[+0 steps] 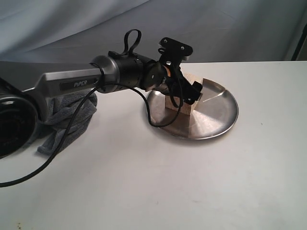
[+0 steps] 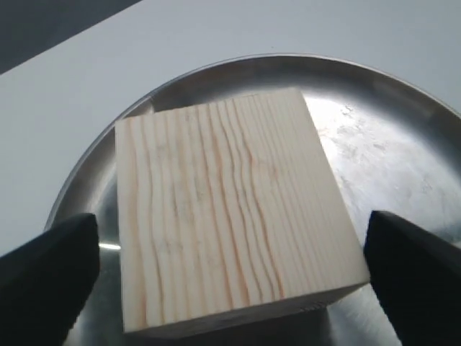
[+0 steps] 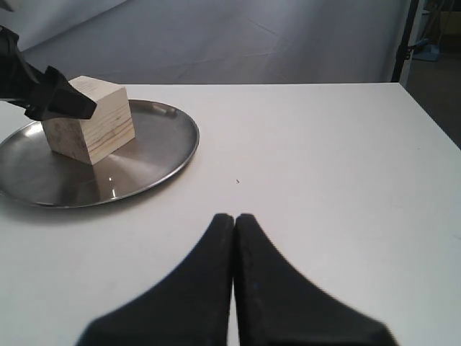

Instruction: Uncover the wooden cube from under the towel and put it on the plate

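On the plate (image 2: 374,144), a pale straight-grained wooden cube (image 2: 230,209).

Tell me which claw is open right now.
The left claw: it stands spread wide, one finger on either side of the wooden cube on the plate. The right claw is shut, over the table beside the plate.
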